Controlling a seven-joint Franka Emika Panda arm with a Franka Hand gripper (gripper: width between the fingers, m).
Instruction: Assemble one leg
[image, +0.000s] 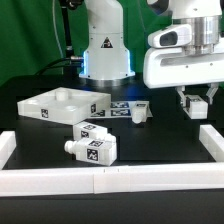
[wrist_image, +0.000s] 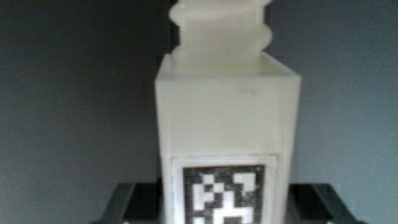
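At ext. view's right: leg (wrist_image: 222, 110) tight in closed gripper (image: 196, 108), tag sticker (wrist_image: 224, 190) toward wrist cam.

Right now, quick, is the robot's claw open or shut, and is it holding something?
Gripper: closed, holding one leg.

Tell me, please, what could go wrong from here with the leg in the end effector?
1. The end effector seems to grip the leg only near its tagged end, so it may tilt or slip when pressed.
2. The tabletop lies at the exterior view's left, with a loose leg between it and the end effector; a low carry could knock that leg.
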